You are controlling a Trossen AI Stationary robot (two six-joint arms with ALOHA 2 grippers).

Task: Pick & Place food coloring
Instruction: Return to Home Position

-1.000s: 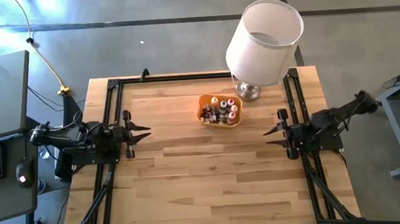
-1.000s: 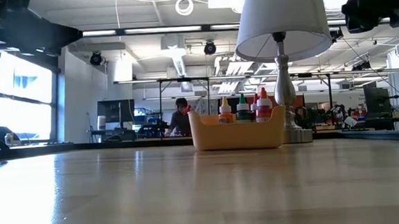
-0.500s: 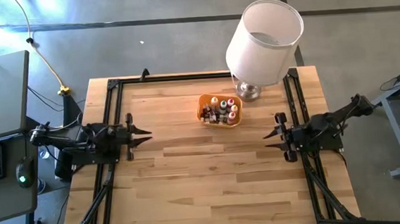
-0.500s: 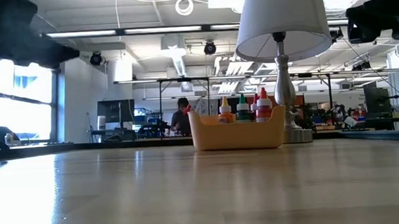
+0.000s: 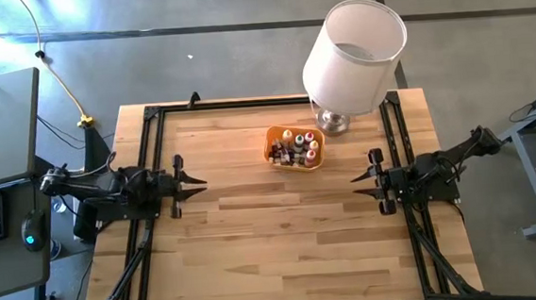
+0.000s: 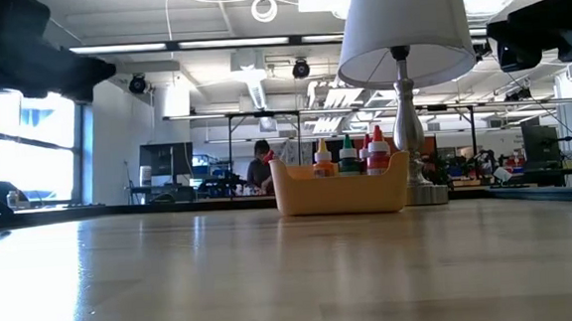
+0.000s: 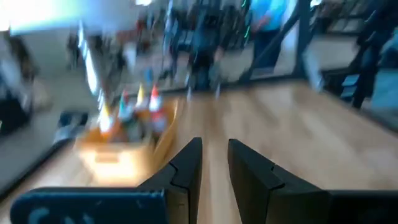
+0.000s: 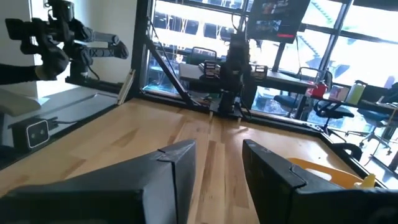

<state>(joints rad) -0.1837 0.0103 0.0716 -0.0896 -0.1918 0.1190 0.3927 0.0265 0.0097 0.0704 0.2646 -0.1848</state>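
Observation:
The food coloring bottles [image 5: 298, 146] stand upright in an orange tray [image 5: 270, 146] on the far middle of the table. Their red, green and orange tops stick up over the tray's wall [image 6: 338, 192] in the low view. My left gripper [image 5: 200, 185] hovers nearly shut over the table's left side, pointing toward the right; the tray [image 7: 118, 149] and bottles [image 7: 134, 106] lie ahead of it [image 7: 214, 149]. My right gripper [image 5: 355, 184] hovers open over the right side, pointing left, and its wrist view [image 8: 217, 152] shows a corner of the tray [image 8: 317, 171].
A lamp with a white shade [image 5: 353, 45] stands on its metal base [image 5: 334, 122] at the far right, just right of the tray. Black rails [image 5: 154, 148] frame the table's left, far and right sides. Bare wood [image 5: 283, 234] stretches between both grippers and toward the near edge.
My left gripper has sunk a little, staying nearly shut. My right arm has sunk a little in the low view. The tray and bottles have stayed where they were.

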